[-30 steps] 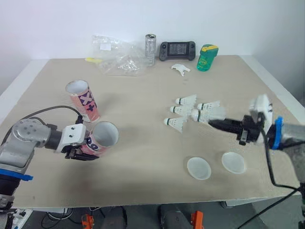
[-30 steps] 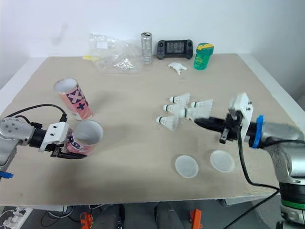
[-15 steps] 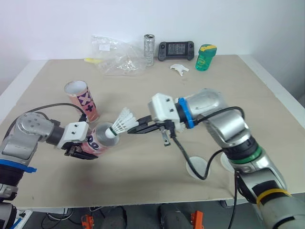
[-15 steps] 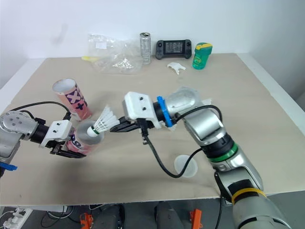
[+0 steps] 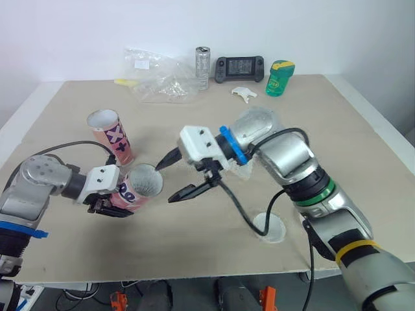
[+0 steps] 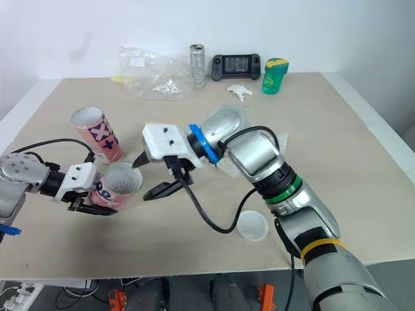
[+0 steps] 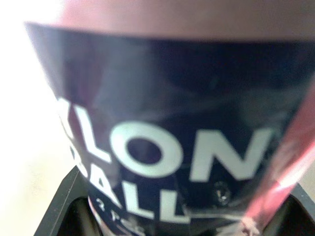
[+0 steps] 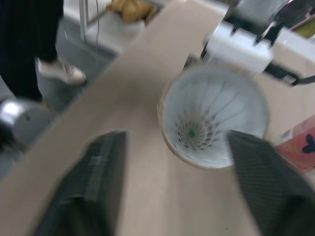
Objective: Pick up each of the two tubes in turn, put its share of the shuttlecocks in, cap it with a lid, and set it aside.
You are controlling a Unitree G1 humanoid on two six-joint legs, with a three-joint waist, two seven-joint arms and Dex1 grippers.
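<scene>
Left gripper clamped shut on the lower body of a pink tube, near the front left of the table. The tube is held tilted, its open mouth turned up and toward the right arm. In the left wrist view its dark band with white lettering sits between the black fingers. Right gripper is just beside the tube's mouth, its two fingers spread wide and holding nothing. One fingertip is near the rim, the other lower and closer to the table's front edge. The right wrist view looks straight into the mouth: one shuttlecock sits inside, feathers fanned against the wall, cork end down. The second tube, pink with a dark cross mark, stands upright on the table just behind the held one, open and apart from it. One round white lid lies flat toward the front edge, partly behind the right forearm. A bit of white feather shows at the far side of the right arm; how many loose shuttlecocks lie there cannot be told. Along the back edge are a crumpled clear bag, a silver can, a dark handheld console and a green bottle. A person's shoe is on the floor past the table
</scene>
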